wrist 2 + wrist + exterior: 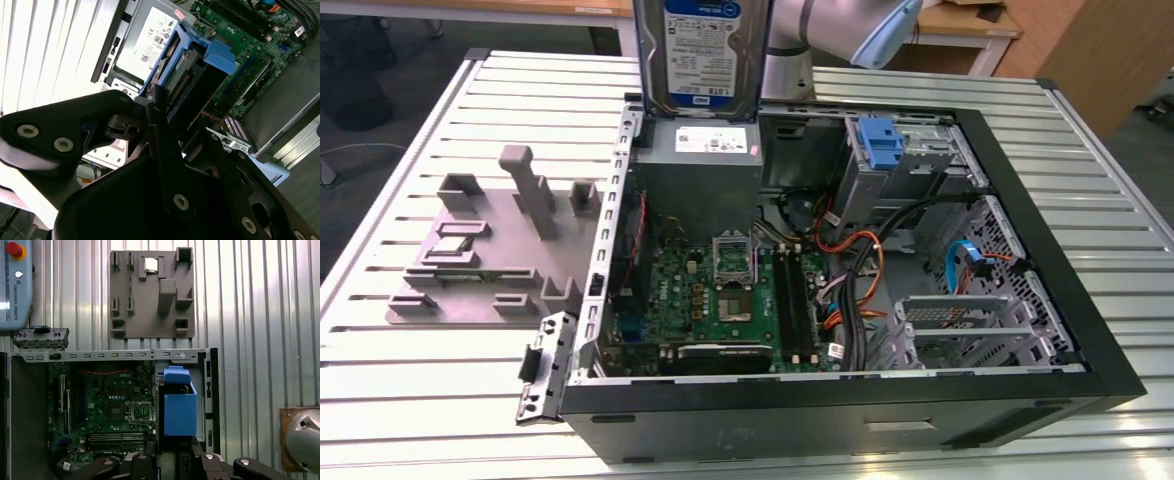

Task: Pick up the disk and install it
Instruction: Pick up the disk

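Above the open computer case (1075, 262), the claw (165, 107) is clenched on the disk (707, 55), holding it on edge by its blue carrier. Lifted this high, it probably clears the case walls.

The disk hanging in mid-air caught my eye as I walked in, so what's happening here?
The robot arm's gripper is shut on the disk, gripping it by its blue carrier bracket. It holds the disk upright in the air above the open computer case, roughly over the grey power supply. The disk has been picked up but not yet installed in the case.
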`<state>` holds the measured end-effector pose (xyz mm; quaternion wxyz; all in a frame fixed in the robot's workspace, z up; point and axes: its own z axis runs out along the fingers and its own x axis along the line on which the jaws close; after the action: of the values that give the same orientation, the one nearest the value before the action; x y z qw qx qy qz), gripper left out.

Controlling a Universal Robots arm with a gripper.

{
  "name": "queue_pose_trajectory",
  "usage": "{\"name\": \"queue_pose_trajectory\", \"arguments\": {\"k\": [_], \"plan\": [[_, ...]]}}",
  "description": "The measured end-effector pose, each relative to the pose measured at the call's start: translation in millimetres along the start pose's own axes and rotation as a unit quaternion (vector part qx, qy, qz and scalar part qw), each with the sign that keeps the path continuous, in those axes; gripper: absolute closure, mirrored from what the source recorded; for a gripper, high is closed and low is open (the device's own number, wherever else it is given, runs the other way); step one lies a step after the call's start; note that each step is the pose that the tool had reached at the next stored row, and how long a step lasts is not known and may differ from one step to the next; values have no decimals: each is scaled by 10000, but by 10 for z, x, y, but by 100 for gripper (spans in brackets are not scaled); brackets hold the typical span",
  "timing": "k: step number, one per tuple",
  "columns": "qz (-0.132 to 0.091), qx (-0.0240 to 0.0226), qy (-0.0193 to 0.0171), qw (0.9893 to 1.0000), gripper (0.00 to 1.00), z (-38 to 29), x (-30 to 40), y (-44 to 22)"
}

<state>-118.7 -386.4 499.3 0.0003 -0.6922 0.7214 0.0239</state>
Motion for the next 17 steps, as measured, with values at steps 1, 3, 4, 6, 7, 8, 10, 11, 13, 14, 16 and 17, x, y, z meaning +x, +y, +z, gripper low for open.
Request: {"name": "queue_pose_trajectory", "arguments": {"k": [1,3,4,6,7,8,10,11,13,14,16,17], "plan": [[0,0,0,10000,65,1,20,-2],[0,-1,0,10000,65,3,62,-5],[0,0,0,10000,65,5,83,-6],[0,0,0,10000,65,8,123,-9],[0,0,0,10000,65,9,142,-10],[0,0,0,10000,65,11,159,-11],[0,0,0,10000,65,14,166,-15],[0,0,0,10000,65,16,166,-20],[0,0,0,10000,65,18,165,-45],[0,-1,1,10000,65,18,165,-62],[0,0,0,10000,65,19,163,-103],[0,0,0,10000,65,19,162,-126]]}}
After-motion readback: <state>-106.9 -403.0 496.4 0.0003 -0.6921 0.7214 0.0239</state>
